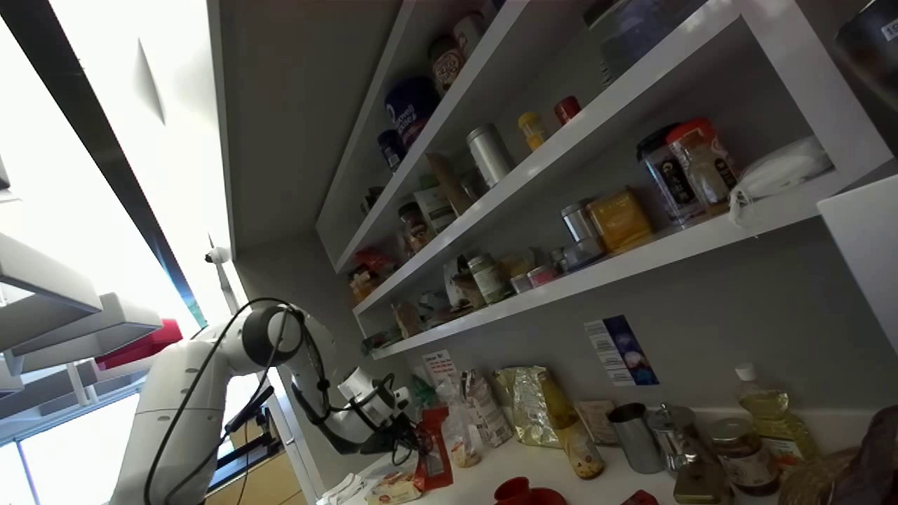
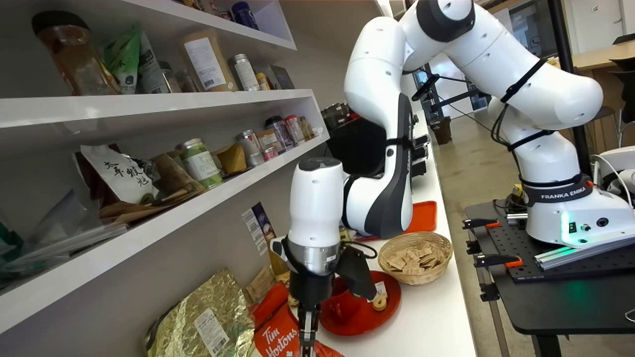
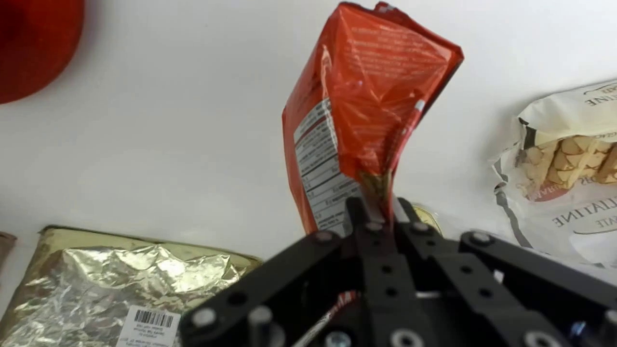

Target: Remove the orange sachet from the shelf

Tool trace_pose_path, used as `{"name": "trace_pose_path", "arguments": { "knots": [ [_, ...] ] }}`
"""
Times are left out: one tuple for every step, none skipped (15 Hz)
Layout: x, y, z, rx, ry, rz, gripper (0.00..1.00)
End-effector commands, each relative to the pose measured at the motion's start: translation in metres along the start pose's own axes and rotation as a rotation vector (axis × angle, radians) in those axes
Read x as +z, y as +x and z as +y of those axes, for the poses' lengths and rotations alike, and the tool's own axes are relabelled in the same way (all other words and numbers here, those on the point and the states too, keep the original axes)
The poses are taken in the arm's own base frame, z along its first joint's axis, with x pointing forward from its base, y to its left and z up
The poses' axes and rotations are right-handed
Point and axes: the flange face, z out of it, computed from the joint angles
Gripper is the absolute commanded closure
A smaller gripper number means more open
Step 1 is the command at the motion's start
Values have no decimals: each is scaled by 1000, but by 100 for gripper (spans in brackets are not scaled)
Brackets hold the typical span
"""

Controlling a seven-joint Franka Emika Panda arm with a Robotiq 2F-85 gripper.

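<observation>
The red-orange Tim Hortons pouch, already off the white shelf, is held over the countertop, lower than the lowest visible board; whether its foot touches the surface cannot be told. The gripper is closed on it, both fingertips pinching a narrow ridge where the film gathers into a seam. Neighbours, apart from the pouch in the wrist view: a gold foil bag and a biscuit packet with a clear window. Handling (inferred): the wrapper is glossy and creased, hence probably supple and somewhat slippery; the squared body beside the nutrition panel suggests loose fill that will shift rather than break, of modest weight. Preferred hold: the seam ridge, which should flatten firmly between the pads and leave the contents uncrushed. Drawbacks: so slim a pinch may let the body swing or twist, and a hard tug could split the film. A deeper bite, or a hold square across the upper body, would probably resist rotation, at the cost of bulging and slip
</observation>
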Motion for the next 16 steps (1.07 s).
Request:
{"name": "trace_pose_path", "arguments": {
  "knots": [
    [47,10,-12,-29,40,48,98],
    [56,12,-14,-37,45,58,98],
    [64,14,-14,-46,48,68,98],
    [70,16,-16,-54,51,75,98],
    [79,21,-14,-63,48,86,98],
    [83,23,-14,-69,46,92,98],
    [87,24,-11,-79,42,89,98],
    [90,25,-9,-82,39,88,98],
    [92,24,-5,-90,36,89,98],
    [94,24,-2,-102,30,94,99],
    [96,21,1,-117,24,93,99],
    [97,19,4,-131,16,96,99],
    [98,14,7,-147,11,92,99],
    [100,11,8,-162,6,90,99],
    [102,5,9,-182,1,85,99],
    [104,0,10,-201,-1,82,99]
  ]
}}
